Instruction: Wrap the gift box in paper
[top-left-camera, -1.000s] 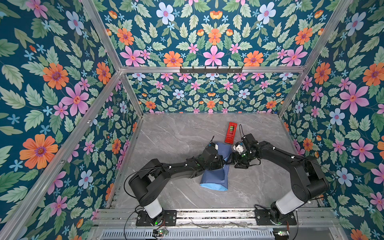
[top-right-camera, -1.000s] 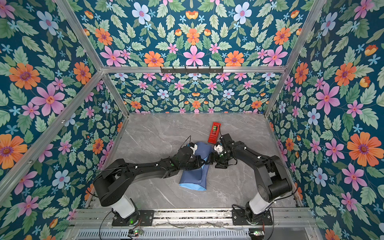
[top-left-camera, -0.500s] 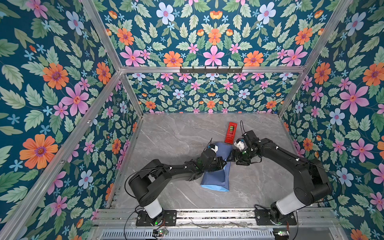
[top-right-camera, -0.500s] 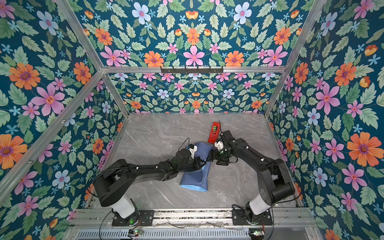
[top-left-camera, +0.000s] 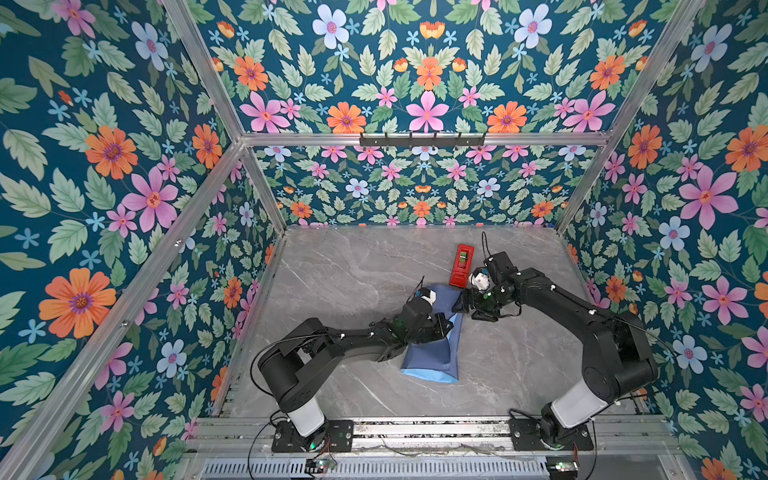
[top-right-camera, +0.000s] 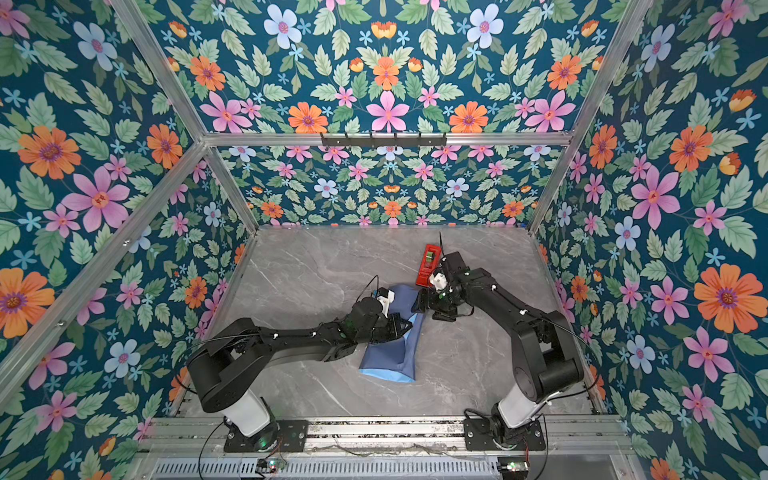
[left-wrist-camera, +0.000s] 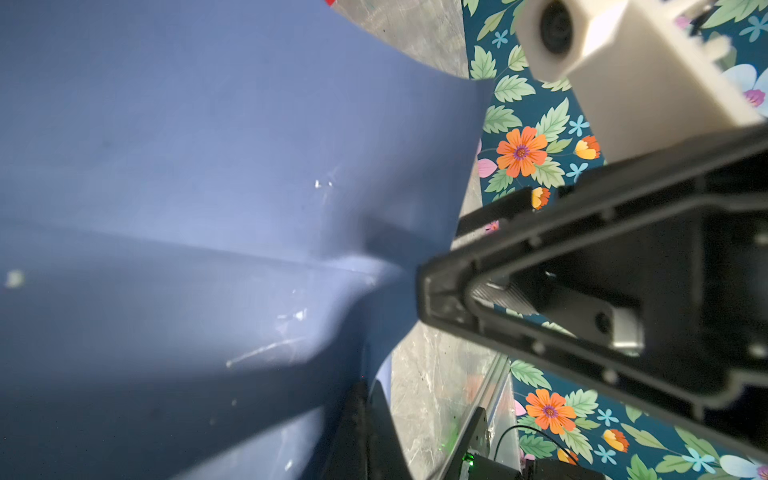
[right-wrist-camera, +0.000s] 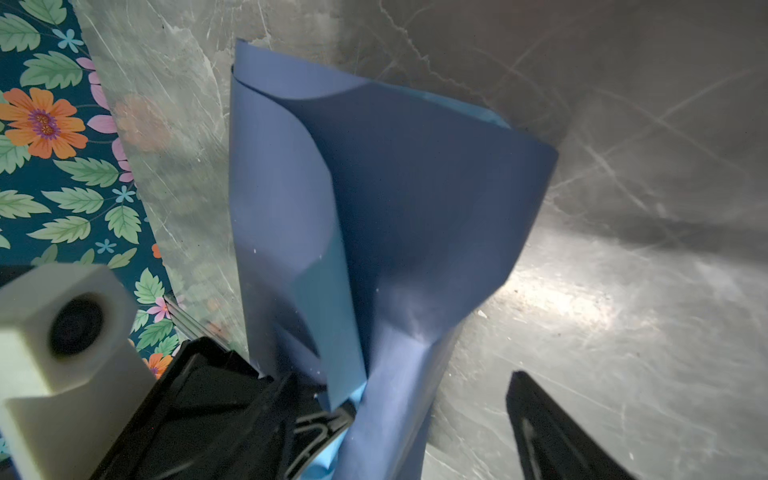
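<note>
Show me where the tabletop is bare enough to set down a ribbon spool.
Widest: the far-left table, between back wall, left wall and left arm. Also the stretch between the paper and right arm. Crowded: the centre, where the left pincer and right pincer meet at the paper, red tape dispenser just behind.

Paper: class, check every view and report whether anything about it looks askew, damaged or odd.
Yes: the paper is bunched, not flat. The left gripper pinches it, puckering it into creased, funnel-like folds.
</note>
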